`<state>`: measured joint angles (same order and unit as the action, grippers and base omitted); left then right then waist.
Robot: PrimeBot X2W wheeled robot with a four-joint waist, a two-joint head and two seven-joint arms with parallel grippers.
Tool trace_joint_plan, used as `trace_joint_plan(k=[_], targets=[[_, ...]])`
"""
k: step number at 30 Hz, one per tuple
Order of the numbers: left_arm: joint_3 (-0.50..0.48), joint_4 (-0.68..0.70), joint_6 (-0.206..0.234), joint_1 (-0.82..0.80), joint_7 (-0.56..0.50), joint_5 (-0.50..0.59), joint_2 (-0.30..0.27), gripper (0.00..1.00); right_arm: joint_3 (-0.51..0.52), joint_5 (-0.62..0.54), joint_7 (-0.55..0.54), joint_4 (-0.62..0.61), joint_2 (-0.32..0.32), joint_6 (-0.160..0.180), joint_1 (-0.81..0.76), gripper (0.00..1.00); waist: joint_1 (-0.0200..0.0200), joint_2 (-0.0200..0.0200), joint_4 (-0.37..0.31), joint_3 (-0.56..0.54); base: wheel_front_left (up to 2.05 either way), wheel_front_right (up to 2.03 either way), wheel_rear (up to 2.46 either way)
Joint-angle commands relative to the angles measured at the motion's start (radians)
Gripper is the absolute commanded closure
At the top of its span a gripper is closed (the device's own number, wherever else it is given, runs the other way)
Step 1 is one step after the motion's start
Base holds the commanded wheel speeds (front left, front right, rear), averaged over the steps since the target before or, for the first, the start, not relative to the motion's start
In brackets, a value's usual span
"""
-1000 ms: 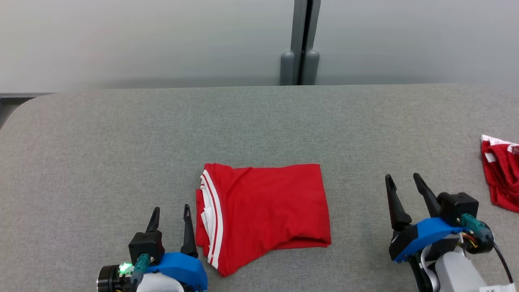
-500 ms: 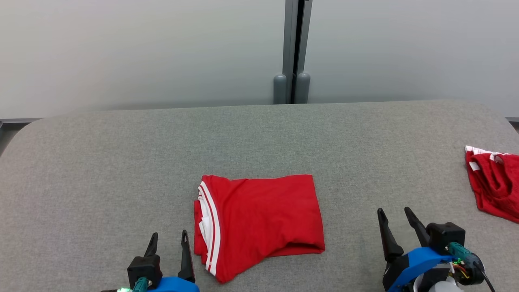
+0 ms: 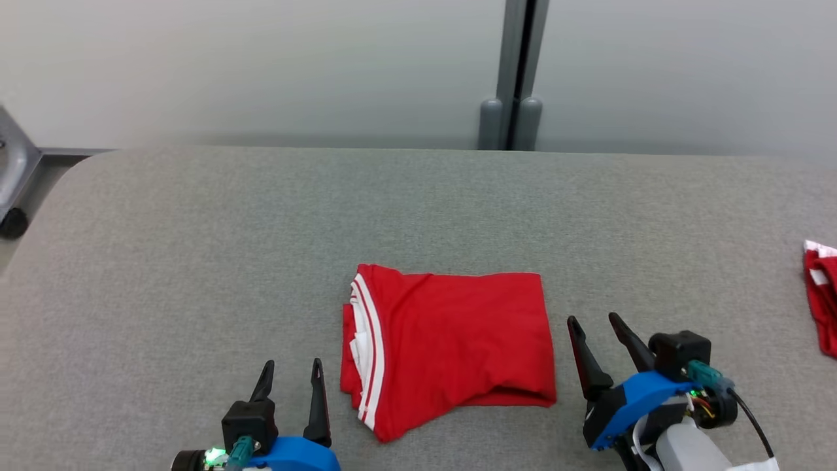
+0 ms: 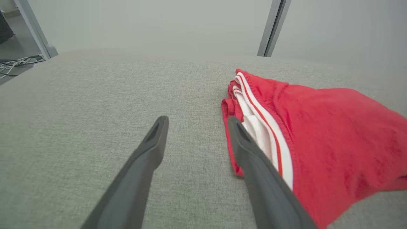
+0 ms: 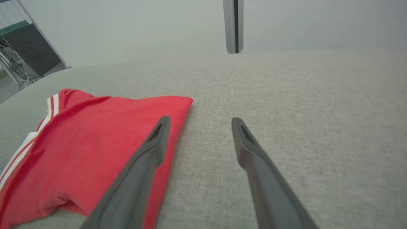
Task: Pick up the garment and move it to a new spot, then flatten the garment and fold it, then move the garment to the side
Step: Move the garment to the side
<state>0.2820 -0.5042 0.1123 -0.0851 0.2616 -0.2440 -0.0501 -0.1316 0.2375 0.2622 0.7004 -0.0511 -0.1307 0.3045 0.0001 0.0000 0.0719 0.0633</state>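
The garment point(image 3: 451, 347) is red with white stripes along its left edge, folded into a rough rectangle on the grey table point(image 3: 196, 261). My left gripper point(image 3: 293, 368) stands open just left of its striped edge, nothing between the fingers. In the left wrist view the garment point(image 4: 318, 133) lies to the right of my left gripper point(image 4: 195, 122), beside the right finger. My right gripper point(image 3: 595, 320) is open close to the garment's right edge. In the right wrist view the garment point(image 5: 79, 143) lies to the left, and the right gripper point(image 5: 198, 122) has its left finger over the garment's edge.
A second red and white garment point(image 3: 822, 294) lies crumpled at the table's right edge. A grey post point(image 3: 513, 78) stands behind the table against a pale wall. At far left, off the table's rounded corner, a metal leg with a caster point(image 3: 13, 222) shows.
The head camera has turned, shifting the whole picture right. My right gripper has come closer to the garment's right edge. The left gripper stays by the striped edge.
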Motion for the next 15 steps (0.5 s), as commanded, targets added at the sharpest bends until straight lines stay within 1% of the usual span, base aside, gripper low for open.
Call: trace_joint_plan(k=[1,4,7,10,11,12,13,15], targets=[[0.009,0.002,-0.002,-0.011,0.005,-0.005,0.000,0.00,-0.012,0.008,0.003,0.018,0.000,0.000,0.019,0.00,-0.0001,0.0000,0.032,0.023,0.00,0.00,0.00],[0.020,0.000,0.001,-0.027,0.005,-0.008,-0.001,0.00,-0.026,0.008,0.003,0.080,-0.001,0.000,0.068,0.00,-0.0001,0.0000,0.078,0.038,0.00,0.00,0.00],[0.026,0.005,0.007,-0.030,0.005,-0.010,0.000,0.00,-0.009,0.017,0.003,0.175,-0.001,0.000,0.104,0.00,-0.0001,0.0000,0.120,0.052,0.00,0.00,0.00],[0.018,0.014,0.012,-0.030,0.005,-0.018,0.000,0.00,-0.008,0.026,0.003,0.260,-0.002,0.000,0.135,0.00,-0.0001,0.0000,0.145,0.063,0.00,0.00,0.00],[0.016,0.016,0.011,-0.029,0.005,-0.018,0.000,0.00,-0.013,0.028,0.003,0.285,-0.002,0.000,0.141,0.24,-0.0001,0.0000,0.149,0.065,0.00,0.00,0.00],[0.013,0.017,0.010,-0.028,0.005,-0.019,0.000,0.00,-0.020,0.036,0.002,0.302,-0.001,0.000,0.145,0.70,-0.0001,0.0000,0.151,0.067,0.00,0.00,0.00],[0.012,0.019,0.010,-0.027,0.005,-0.020,0.000,0.00,-0.025,0.053,0.001,0.317,-0.001,0.000,0.146,1.00,-0.0001,0.0000,0.152,0.069,0.00,0.00,0.00],[0.006,0.024,0.015,-0.023,0.005,-0.022,0.000,0.00,-0.043,0.071,0.000,0.333,-0.001,0.000,0.151,1.00,-0.0001,0.0000,0.145,0.072,0.00,0.00,0.00]])
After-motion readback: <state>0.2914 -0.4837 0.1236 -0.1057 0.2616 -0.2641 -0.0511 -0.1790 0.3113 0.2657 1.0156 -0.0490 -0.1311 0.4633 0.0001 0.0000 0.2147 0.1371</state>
